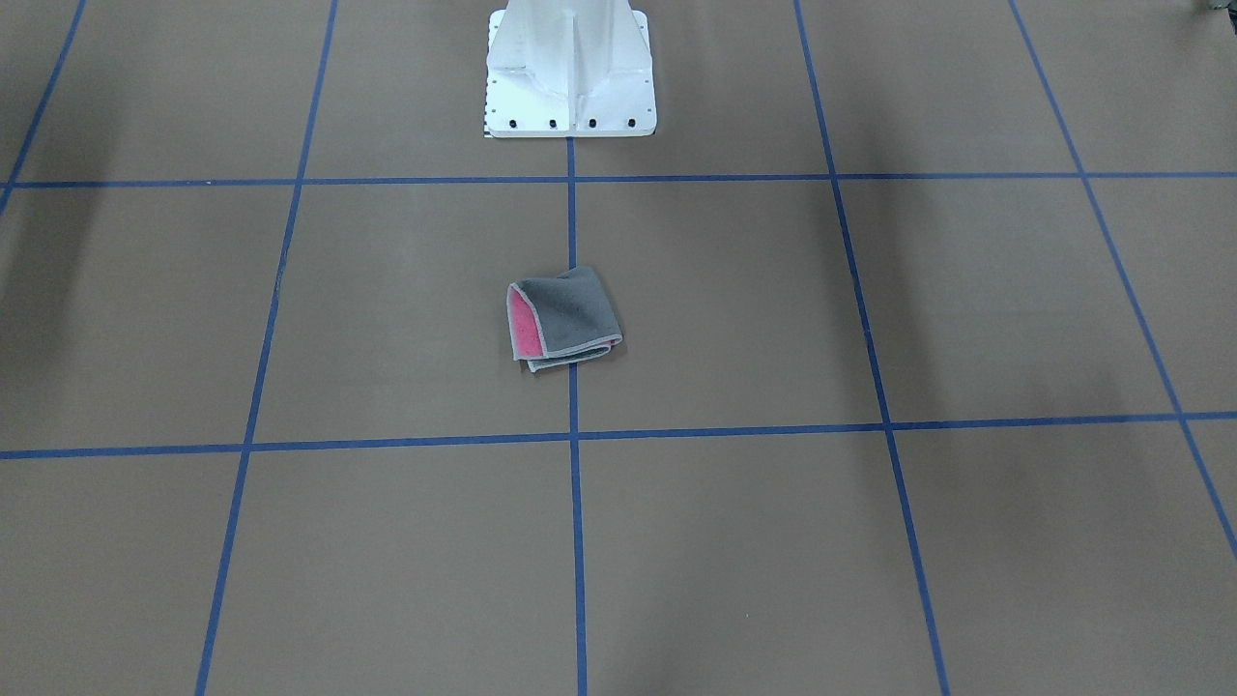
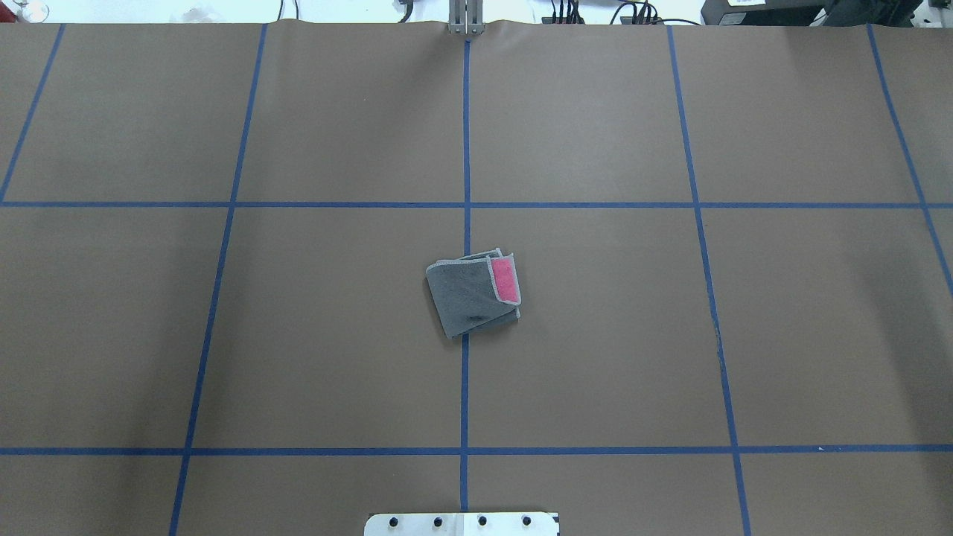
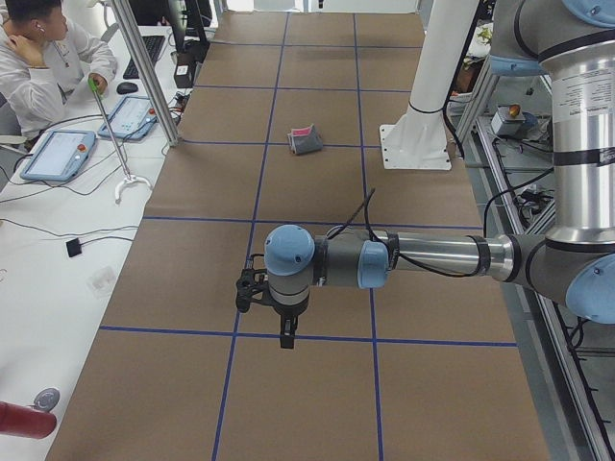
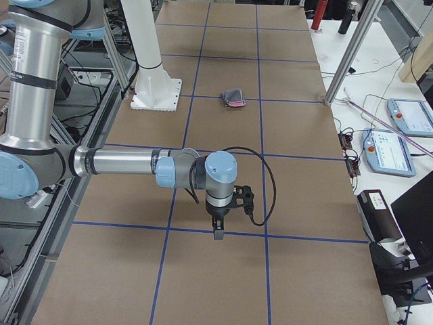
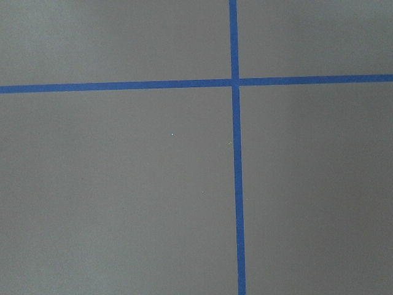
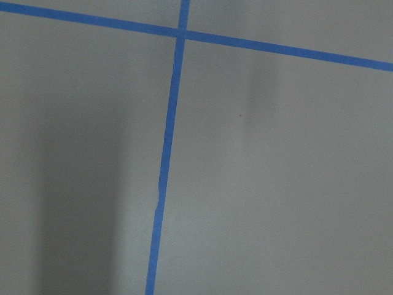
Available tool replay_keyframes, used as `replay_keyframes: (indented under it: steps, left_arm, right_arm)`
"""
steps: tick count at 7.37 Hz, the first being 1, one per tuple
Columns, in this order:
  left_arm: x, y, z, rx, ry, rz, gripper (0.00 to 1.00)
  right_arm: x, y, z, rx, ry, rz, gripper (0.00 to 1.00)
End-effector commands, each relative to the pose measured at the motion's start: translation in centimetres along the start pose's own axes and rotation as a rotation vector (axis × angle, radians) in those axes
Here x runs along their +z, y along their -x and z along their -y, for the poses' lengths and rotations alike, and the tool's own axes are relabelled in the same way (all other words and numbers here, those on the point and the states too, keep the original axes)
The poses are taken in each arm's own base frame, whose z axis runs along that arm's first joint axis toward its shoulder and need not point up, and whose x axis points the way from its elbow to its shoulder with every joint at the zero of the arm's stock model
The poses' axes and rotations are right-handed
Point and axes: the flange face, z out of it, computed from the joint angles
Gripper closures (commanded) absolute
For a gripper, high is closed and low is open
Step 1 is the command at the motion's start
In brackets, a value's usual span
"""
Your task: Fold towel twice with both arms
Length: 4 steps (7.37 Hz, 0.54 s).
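The towel point(image 1: 565, 314) lies folded into a small thick square at the middle of the table, dark grey face up with a pink strip showing at one side. It also shows in the overhead view point(image 2: 469, 294) and small in both side views point(image 3: 306, 141) point(image 4: 234, 97). My left gripper point(image 3: 283, 336) hangs over the table's left end, far from the towel. My right gripper point(image 4: 218, 230) hangs over the right end, also far from it. Both point down above bare table, and I cannot tell whether they are open or shut. Both wrist views show only brown table and blue tape.
The white pedestal point(image 1: 570, 68) stands behind the towel on the robot's side. Blue tape lines point(image 2: 466, 186) grid the brown table. An operator point(image 3: 38, 58) sits at a side desk with control pendants point(image 3: 58, 154). A metal post point(image 4: 345, 61) stands at the far edge.
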Motion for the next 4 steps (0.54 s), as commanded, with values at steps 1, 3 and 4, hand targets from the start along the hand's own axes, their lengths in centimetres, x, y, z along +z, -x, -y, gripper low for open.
replay_keyframes:
  steps: [1, 3, 4]
  left_arm:
    - [0.0, -0.12, 0.01, 0.004, 0.0, 0.0, 0.0]
    - [-0.21, -0.33, 0.06, 0.008, -0.004, 0.0, 0.0]
    - [-0.31, -0.44, 0.15, 0.01, -0.007, -0.001, 0.0]
  right_arm:
    - [0.11, -0.08, -0.01, 0.001, 0.002, 0.0, 0.0]
    - [0.11, -0.06, -0.01, 0.001, 0.002, 0.002, 0.0]
    - [0.11, -0.06, -0.01, 0.001, 0.002, 0.002, 0.0]
